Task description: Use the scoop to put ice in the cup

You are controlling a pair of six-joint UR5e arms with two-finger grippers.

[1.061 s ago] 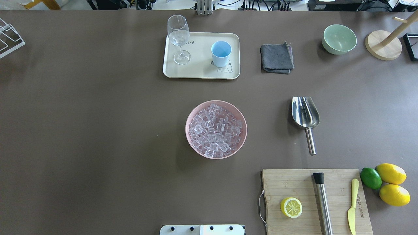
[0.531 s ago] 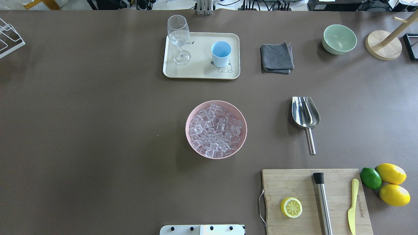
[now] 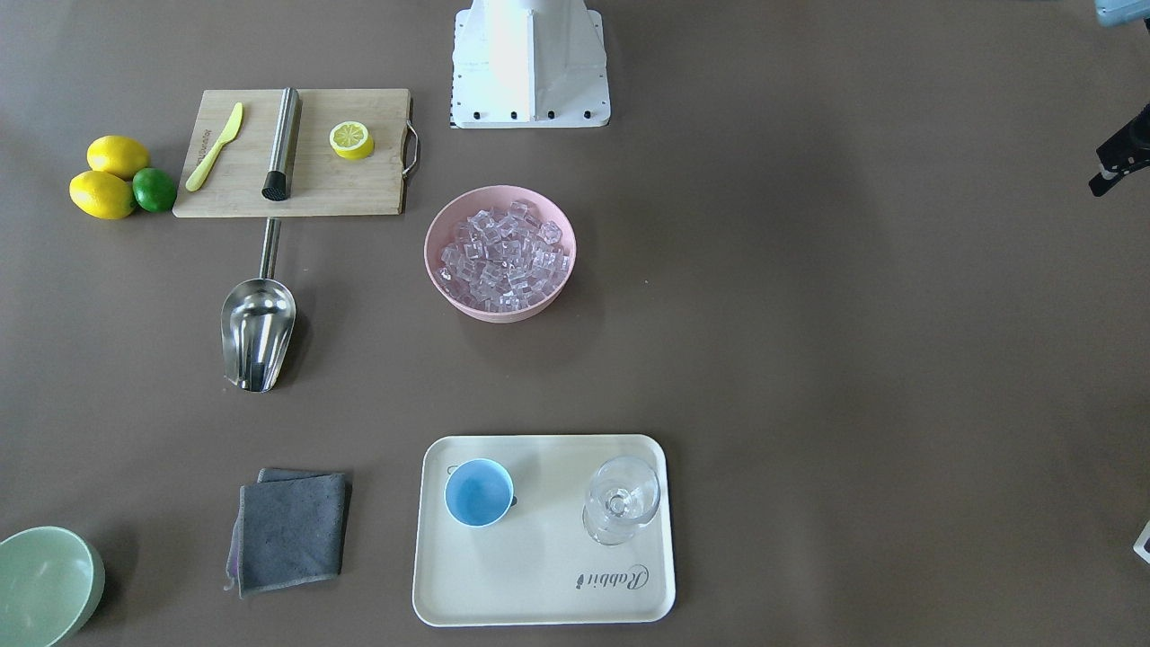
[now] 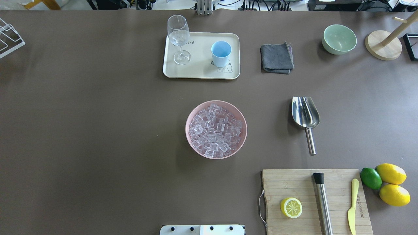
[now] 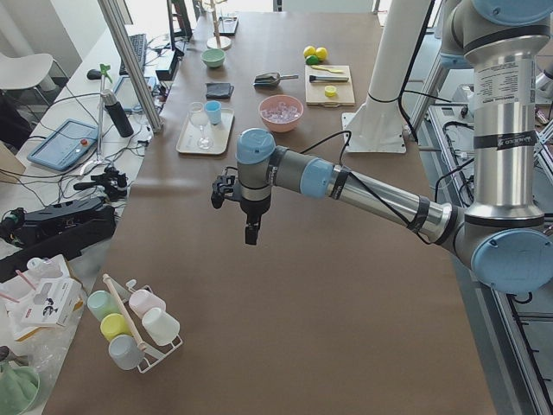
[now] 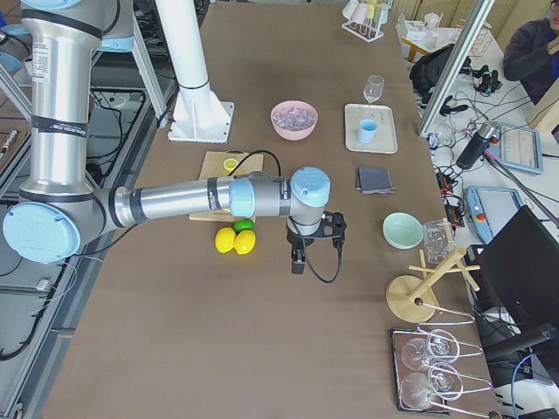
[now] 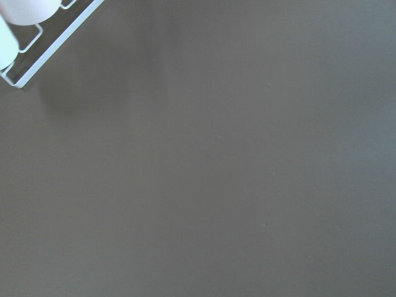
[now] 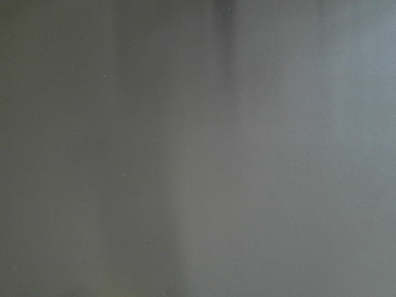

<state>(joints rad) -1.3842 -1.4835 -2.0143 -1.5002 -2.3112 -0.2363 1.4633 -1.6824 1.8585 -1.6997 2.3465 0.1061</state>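
**Scoop Untouched, Both Claws Hung Well Clear of the Ice**

The ice (image 4: 215, 130) is seen heaped in the pink bowl (image 4: 187, 128), piled close to the rim. The cup (image 4: 221, 52) is found upright and empty on the cream tray (image 4: 199, 70), and a clear wine glass (image 4: 178, 36) is stood beside it on the same tray. A pale-green bowl (image 4: 326, 45) is set apart, with nothing seen in it. The scoop (image 4: 305, 112) is laid on the table (image 4: 98, 130), its trough empty and its rod handle pointed at the cutting board (image 4: 277, 182). A lemon half (image 4: 291, 207), a steel cylinder (image 4: 323, 205) and a yellow knife (image 4: 352, 205) are laid on that board.

Neither claw is caught from overhead, so both are picked up in the side views, the left one also at the edge of the front view. The right claw (image 6: 298, 262) is hung fingers-down over bare table. Two lemons (image 6: 225, 241) and a lime (image 6: 245, 225) are seen near it on the robot's side, and the ice and the cup lie well beyond it. The scoop cannot be made out in that view.

The left claw (image 5: 251, 235) is likewise hung over bare table. The tray, cup and ice lie well beyond it and the scoop farther off again.

Nothing is seen held by either claw, but how far each is parted cannot be told from these views.

From the left wrist only table and a corner of a wire rack (image 7: 43, 46) with cups on it are shown. From the right wrist only blurred table is shown.
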